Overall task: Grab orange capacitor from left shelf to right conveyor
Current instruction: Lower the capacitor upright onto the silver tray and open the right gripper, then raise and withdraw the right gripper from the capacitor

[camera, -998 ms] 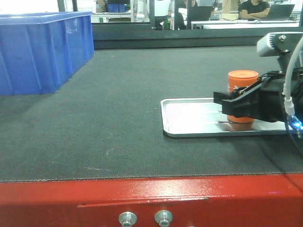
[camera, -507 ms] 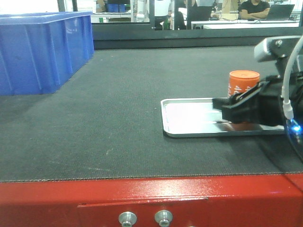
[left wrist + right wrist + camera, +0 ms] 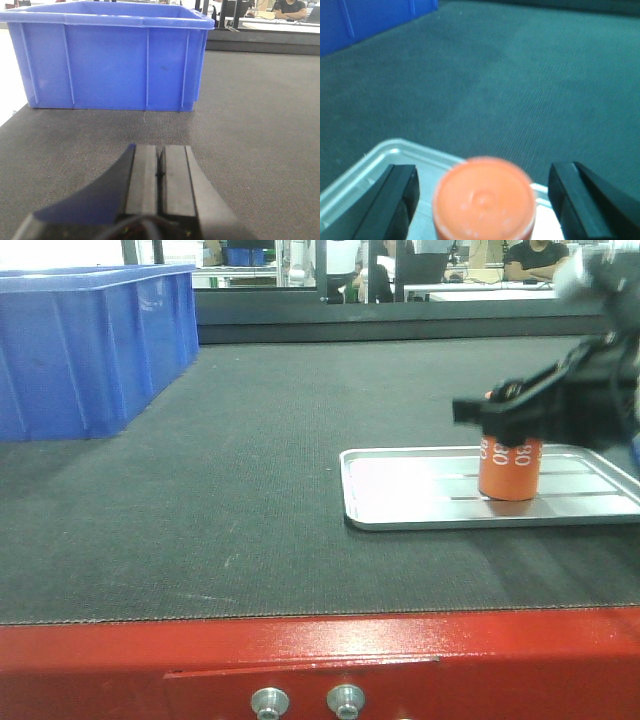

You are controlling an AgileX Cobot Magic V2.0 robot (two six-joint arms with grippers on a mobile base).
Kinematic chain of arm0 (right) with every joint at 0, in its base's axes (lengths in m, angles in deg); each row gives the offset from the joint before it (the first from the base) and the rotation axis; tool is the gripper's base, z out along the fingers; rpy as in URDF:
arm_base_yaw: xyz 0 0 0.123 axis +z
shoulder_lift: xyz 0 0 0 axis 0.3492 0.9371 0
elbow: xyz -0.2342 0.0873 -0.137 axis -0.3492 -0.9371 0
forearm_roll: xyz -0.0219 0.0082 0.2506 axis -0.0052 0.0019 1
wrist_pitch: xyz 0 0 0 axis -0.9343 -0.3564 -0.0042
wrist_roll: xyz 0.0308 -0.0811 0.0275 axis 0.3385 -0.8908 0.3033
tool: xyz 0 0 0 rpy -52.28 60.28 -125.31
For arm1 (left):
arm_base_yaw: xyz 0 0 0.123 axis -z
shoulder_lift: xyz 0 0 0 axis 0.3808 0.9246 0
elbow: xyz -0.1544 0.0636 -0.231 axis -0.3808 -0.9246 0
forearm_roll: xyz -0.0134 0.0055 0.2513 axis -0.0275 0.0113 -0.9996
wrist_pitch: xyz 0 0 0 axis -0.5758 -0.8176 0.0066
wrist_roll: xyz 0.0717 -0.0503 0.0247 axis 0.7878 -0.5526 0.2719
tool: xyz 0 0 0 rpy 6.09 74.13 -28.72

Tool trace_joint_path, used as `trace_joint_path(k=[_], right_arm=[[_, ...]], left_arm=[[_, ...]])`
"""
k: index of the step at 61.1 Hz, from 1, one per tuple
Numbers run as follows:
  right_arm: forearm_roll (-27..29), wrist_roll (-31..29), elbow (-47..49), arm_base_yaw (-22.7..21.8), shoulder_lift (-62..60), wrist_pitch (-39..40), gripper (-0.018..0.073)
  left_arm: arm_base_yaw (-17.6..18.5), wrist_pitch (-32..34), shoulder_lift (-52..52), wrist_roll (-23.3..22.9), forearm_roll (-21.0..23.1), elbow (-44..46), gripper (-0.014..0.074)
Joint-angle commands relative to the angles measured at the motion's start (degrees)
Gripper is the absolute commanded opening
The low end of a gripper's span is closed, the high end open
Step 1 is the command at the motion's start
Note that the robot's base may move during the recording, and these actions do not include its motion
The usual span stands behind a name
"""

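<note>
The orange capacitor [image 3: 510, 470] stands upright on the silver tray [image 3: 400, 490] on the dark conveyor belt. My right gripper [image 3: 480, 412] is open and raised, level with the capacitor's top. In the right wrist view the capacitor's round top [image 3: 484, 197] sits between the two black fingers [image 3: 395, 200] with a clear gap on each side. My left gripper [image 3: 160, 165] is shut and empty, low over the belt, facing the blue bin [image 3: 110, 55].
A large blue plastic bin [image 3: 85, 345] stands at the back left of the belt. A red frame edge [image 3: 320, 660] runs along the belt's front. Desks and people are behind the belt's far edge.
My right gripper has let go of the capacitor, opened and risen from around its lower body to its top. The capacitor stays upright on the tray.
</note>
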Motion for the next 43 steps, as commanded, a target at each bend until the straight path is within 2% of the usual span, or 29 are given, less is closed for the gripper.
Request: trace_joint_path(k=[1, 10, 14, 22, 27, 32, 43], right_arm=[[-0.27, -0.06, 0.94, -0.23, -7.65, -2.61, 0.0624], [-0.27, 0.46, 0.99, -0.18, -20.83, -18.49, 0.0619], [-0.27, 2.39, 1.05, -0.18, -26.77, -26.26, 0.0576], [-0.27, 5.48, 1.05, -0.18, -37.49, -39.23, 0.0368], [-0.27, 5.54, 1.05, -0.18, -43.95, -46.04, 0.0181], [-0.27, 5.54, 1.05, -0.11, -48.76, -51.07, 0.0041], [4.01, 7.34, 1.05, -0.11, -60.46, -61.83, 0.0055]], left_arm=[[-0.03, 5.13, -0.66, -0.08, 0.1, 0.27, -0.0127], [-0.03, 5.13, -0.66, -0.08, 0.1, 0.27, -0.0127], [-0.03, 5.13, -0.66, -0.08, 0.1, 0.27, -0.0127], [-0.03, 5.13, -0.66, -0.08, 0.1, 0.27, -0.0127], [-0.03, 5.13, -0.66, -0.08, 0.1, 0.27, -0.0127], [-0.03, 5.13, -0.66, -0.08, 0.1, 0.27, -0.0127], [-0.03, 5.13, -0.66, -0.08, 0.1, 0.27, -0.0127]])
